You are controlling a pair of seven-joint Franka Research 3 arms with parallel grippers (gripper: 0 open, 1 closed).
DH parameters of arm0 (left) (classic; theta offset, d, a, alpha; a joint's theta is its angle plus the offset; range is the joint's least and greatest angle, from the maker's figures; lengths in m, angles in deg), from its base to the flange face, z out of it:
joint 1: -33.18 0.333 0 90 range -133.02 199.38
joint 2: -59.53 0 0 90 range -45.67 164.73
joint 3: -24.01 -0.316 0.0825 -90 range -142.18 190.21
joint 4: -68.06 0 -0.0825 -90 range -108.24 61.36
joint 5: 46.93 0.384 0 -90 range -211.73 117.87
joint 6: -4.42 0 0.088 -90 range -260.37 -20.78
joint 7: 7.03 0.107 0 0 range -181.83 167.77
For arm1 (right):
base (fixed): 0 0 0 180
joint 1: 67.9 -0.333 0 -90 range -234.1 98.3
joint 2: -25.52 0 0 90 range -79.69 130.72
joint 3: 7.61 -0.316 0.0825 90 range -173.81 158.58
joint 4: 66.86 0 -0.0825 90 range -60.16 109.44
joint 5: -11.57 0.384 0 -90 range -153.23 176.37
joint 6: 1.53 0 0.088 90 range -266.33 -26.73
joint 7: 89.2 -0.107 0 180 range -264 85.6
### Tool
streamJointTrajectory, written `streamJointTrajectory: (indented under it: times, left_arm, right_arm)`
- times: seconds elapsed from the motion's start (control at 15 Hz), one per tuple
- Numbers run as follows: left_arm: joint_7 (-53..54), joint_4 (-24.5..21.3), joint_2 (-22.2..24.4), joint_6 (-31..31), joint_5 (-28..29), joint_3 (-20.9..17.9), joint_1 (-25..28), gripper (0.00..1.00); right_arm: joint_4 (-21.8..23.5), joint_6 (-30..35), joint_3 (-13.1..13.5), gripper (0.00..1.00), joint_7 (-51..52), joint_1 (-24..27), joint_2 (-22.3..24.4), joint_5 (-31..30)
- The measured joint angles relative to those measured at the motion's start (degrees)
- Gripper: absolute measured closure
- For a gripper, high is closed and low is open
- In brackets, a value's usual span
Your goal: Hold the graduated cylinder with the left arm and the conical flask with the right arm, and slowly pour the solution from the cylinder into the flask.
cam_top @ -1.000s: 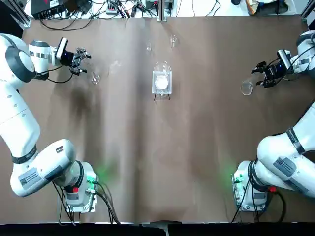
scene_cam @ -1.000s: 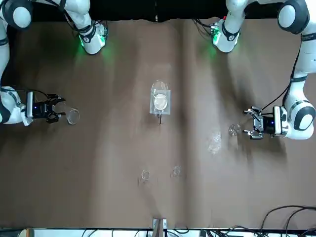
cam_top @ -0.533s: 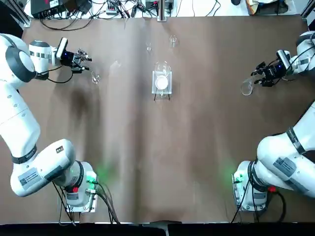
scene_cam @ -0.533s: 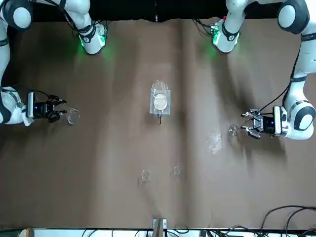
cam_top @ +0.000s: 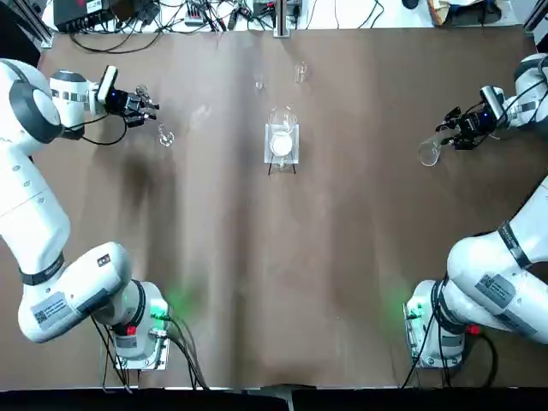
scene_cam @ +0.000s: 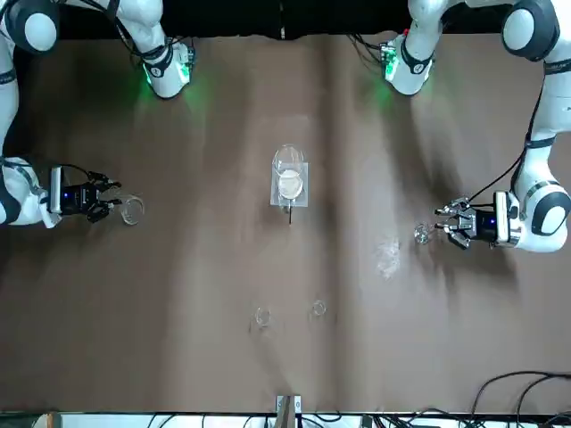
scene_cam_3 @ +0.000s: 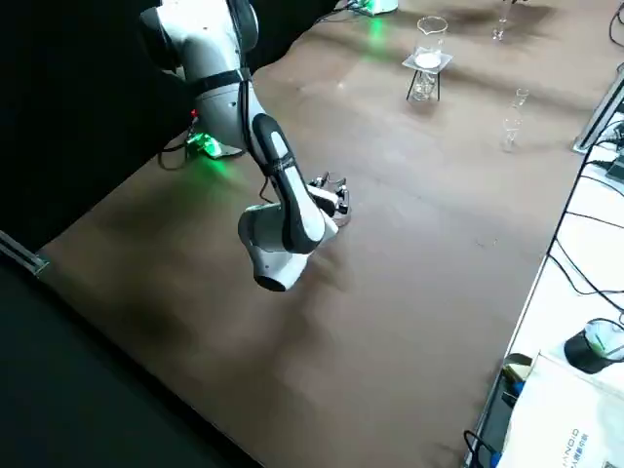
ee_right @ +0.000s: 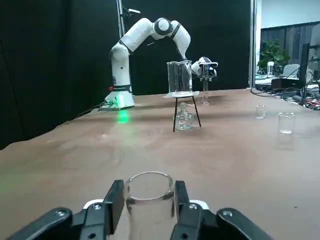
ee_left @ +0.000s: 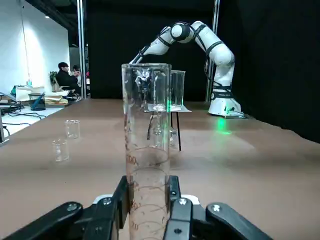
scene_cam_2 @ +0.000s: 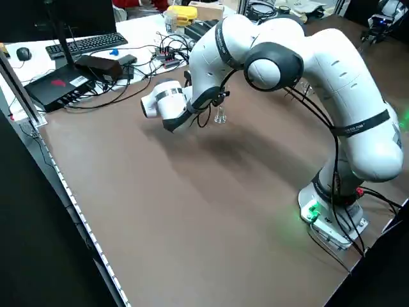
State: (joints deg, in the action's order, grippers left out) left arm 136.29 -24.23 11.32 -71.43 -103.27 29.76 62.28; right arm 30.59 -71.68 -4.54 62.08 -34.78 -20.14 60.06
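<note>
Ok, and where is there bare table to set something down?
The widest free patch of table lies between the two arm bases, nearer than the stand. Another lies between the stand and the right claw. It is crowded around the stand and by the left claw.

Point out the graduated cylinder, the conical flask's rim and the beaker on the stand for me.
Graduated cylinder [ee_left: 148,125]: left wrist view, its upper tube.
Conical flask's rim [ee_right: 150,198]: right wrist view, near edge.
Beaker [ee_right: 180,79]: right wrist view, its glass wall.
</note>
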Motion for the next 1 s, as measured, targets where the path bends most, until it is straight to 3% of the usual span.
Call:
streamJointTrajectory:
  times: [0.47,0.73,1.0]
  left_arm:
    - [-2.3,0.8,1.5,0.1,0.0,0.0,0.0,0.66]
    - [-7.4,1.0,8.1,0.5,0.0,0.9,-0.2,0.66]
    - [-16.2,1.0,15.5,-0.2,0.0,1.3,-4.0,0.66]
  right_arm:
    - [0.0,0.0,-0.2,0.51,1.0,-0.2,-0.1,0.6]
    - [-0.1,0.0,-0.1,0.51,2.3,-0.2,-0.4,1.4]
    - [-0.3,0.0,-0.1,0.51,2.6,-0.1,-1.1,1.8]
